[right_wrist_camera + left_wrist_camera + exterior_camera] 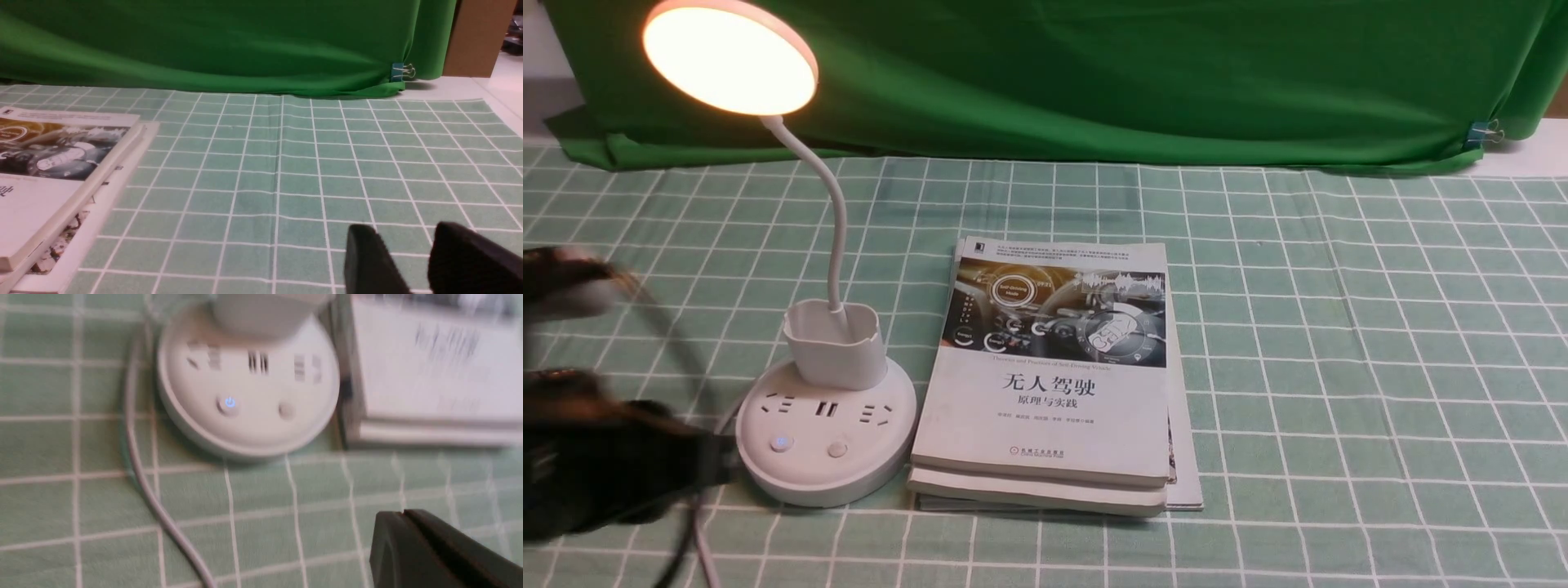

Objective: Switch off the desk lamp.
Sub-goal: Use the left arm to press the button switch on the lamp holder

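Note:
The white desk lamp stands at the left of the table, its round disc head (729, 57) glowing warm. A thin gooseneck (836, 220) rises from a small cup holder (835, 343) on the round base (825, 474). The base has sockets and two buttons: one lit blue (781, 443) and one plain (837, 448). My left gripper (717, 467) is blurred, just left of the base. In the left wrist view it (402, 515) is shut and empty, short of the base (249, 428) and its blue button (229, 403). My right gripper (402, 232) is open and empty over bare cloth.
A stack of books (1054, 400) lies right beside the lamp base, also in the right wrist view (49, 175). The lamp's grey cord (139, 477) trails off the base toward the front. A green backdrop cloth (1094, 73) hangs at the back, with a binder clip (1486, 131).

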`<state>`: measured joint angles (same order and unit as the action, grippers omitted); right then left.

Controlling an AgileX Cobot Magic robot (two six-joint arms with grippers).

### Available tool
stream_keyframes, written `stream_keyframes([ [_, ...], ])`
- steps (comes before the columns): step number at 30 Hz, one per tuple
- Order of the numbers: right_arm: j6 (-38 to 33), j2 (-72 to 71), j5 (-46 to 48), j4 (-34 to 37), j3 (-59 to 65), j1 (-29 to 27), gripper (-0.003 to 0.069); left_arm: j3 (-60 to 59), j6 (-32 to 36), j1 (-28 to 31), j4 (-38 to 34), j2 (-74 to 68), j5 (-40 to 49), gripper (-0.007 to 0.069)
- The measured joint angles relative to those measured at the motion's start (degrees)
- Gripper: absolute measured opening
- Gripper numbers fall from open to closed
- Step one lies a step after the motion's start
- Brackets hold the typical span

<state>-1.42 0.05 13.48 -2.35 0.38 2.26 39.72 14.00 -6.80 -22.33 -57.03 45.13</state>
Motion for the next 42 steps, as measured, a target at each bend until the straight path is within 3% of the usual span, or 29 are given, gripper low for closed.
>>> stream_keyframes([
  [8,0.0,0.0,0.0,0.0,0.0,0.0,0.0242,12.5,-7.5,-10.1,9.1,-21.3,8.8,0.0],
  [22,0.0,0.0,0.0,0.0,0.0,0.0,0.0242,25.0,-9.7,-10.3,13.6,-37.4,9.4,0.0],
  [42,0.0,0.0,0.0,0.0,0.0,0.0,0.0242,26.4,-9.7,-10.3,17.1,-46.0,7.6,0.0],
])
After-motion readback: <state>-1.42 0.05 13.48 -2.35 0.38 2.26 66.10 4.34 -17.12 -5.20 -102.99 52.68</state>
